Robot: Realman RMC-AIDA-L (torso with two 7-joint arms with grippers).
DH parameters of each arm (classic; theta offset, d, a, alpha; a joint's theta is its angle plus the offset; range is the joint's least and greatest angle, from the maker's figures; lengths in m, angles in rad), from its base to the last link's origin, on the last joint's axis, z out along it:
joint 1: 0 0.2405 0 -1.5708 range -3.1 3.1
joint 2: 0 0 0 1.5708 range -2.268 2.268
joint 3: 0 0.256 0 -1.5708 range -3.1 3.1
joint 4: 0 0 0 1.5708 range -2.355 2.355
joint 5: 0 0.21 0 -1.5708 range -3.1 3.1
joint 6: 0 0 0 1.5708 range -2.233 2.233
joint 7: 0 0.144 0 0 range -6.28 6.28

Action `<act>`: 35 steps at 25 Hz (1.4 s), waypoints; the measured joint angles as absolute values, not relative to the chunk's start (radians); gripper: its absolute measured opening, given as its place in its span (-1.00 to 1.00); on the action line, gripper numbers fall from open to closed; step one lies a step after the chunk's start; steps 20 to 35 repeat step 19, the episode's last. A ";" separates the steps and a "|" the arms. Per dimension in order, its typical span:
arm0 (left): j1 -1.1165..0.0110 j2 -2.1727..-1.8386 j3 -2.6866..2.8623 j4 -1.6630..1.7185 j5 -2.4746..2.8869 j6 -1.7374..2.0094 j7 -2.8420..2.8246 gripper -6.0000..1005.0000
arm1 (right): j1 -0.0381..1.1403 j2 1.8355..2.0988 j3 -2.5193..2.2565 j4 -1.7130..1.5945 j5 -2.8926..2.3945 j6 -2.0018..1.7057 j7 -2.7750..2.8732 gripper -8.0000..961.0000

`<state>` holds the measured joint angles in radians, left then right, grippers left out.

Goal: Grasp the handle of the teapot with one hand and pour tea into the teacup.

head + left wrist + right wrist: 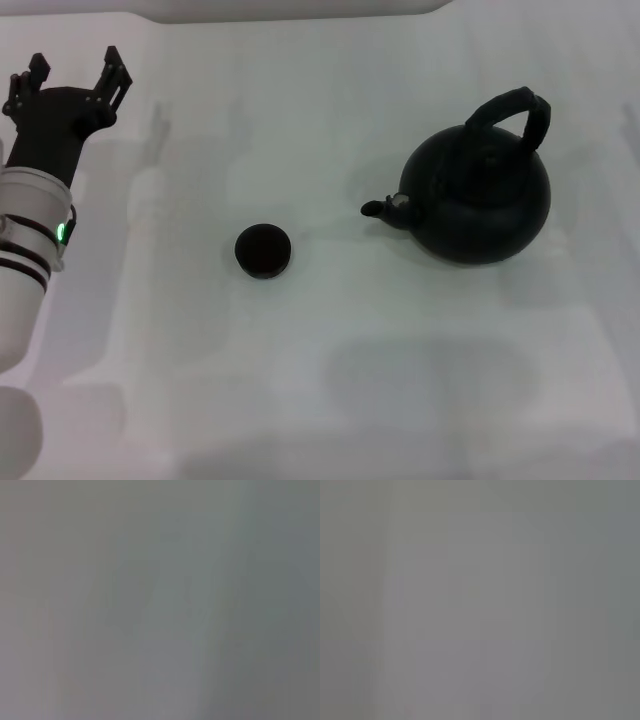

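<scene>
In the head view a large matte-black teapot [478, 200] stands upright on the white table at the right, its short spout pointing left toward the cup. Its thick black arched handle [514, 112] rises over the lid. The tiny round black teacup [263, 250] sits near the table's middle, well left of the spout. No tea shows. My left gripper [72, 72] is open and empty at the far left, far from both objects. My right gripper is out of view. Both wrist views show only a blank grey surface.
The white table [330, 380] spreads around both objects. A pale raised edge [290, 10] runs along the back. My left arm [30, 250] fills the left border.
</scene>
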<state>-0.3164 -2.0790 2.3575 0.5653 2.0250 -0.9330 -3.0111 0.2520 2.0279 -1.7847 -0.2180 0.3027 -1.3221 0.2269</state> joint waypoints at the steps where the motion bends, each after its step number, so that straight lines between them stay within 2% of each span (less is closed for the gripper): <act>1: -0.319 -2.079 2.356 0.560 2.024 -0.934 -3.011 0.77 | 0.253 2.028 -1.785 -0.224 0.316 -1.313 0.251 0.81; 35: -0.322 -2.084 2.368 0.516 2.026 -0.948 -3.011 0.77 | 0.252 2.027 -1.813 -0.227 0.339 -1.217 0.353 0.80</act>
